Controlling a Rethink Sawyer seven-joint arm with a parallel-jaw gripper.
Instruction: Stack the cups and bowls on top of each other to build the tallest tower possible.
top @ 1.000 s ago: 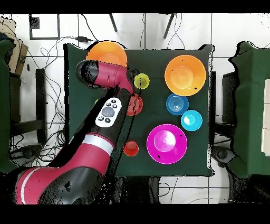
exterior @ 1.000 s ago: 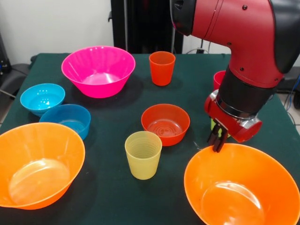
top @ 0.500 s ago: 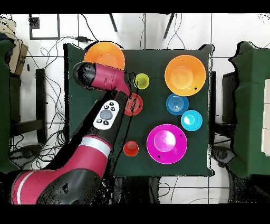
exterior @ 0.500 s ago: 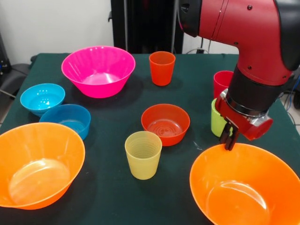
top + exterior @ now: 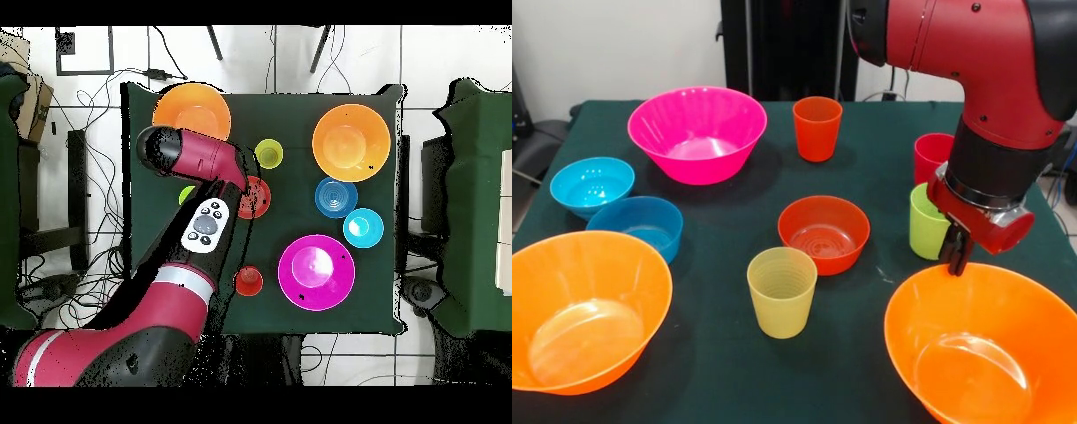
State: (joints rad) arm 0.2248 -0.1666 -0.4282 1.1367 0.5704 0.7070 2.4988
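My gripper (image 5: 955,259) is shut on the far rim of a large orange bowl (image 5: 980,353) at the front right. In the overhead view the arm hides the gripper beside this bowl (image 5: 195,105). A lime green cup (image 5: 925,223) and a red-pink cup (image 5: 930,155) stand just behind the gripper. The ribbed yellow cup (image 5: 781,291) and a small red-orange bowl (image 5: 824,232) sit mid-table. An orange cup (image 5: 817,128) stands at the back. The second large orange bowl (image 5: 583,309) is at the front left.
A large magenta bowl (image 5: 697,132) sits at the back left. A light blue bowl (image 5: 591,185) and a darker blue bowl (image 5: 640,227) lie close together on the left. The held bowl is near the table's right front corner.
The gripper moved right along the front of the table, and the large orange bowl slid right with it. The lime green cup, hidden behind the arm before, now shows.
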